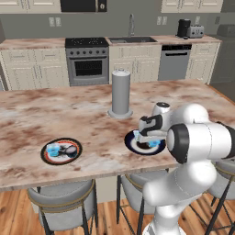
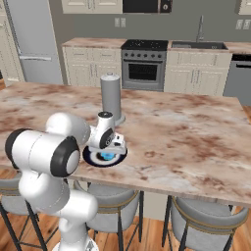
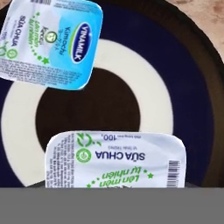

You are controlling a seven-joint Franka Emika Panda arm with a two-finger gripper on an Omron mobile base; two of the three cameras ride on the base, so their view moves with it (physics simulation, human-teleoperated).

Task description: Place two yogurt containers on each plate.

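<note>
My gripper [image 1: 147, 137] hangs low over the dark blue-black rimmed plate [image 1: 133, 143] near the island's front edge, shut on a pale yogurt container [image 3: 116, 159] that covers my fingertips in the hand view. A second pale blue yogurt container [image 3: 50, 41] rests on the same plate's rim [image 3: 192, 100]. From the right base view, the gripper [image 2: 113, 147] stands over that plate [image 2: 90, 158]. Further left, the red-orange rimmed plate [image 1: 61, 161] carries a pale blue container [image 1: 54, 150] and a dark one [image 1: 69, 149].
A tall grey cylinder [image 1: 120, 94] stands on the marble island [image 1: 69, 114] just behind the blue-black plate. Bar stools [image 1: 62, 202] sit under the front edge. Stove, sink and cabinets line the back wall.
</note>
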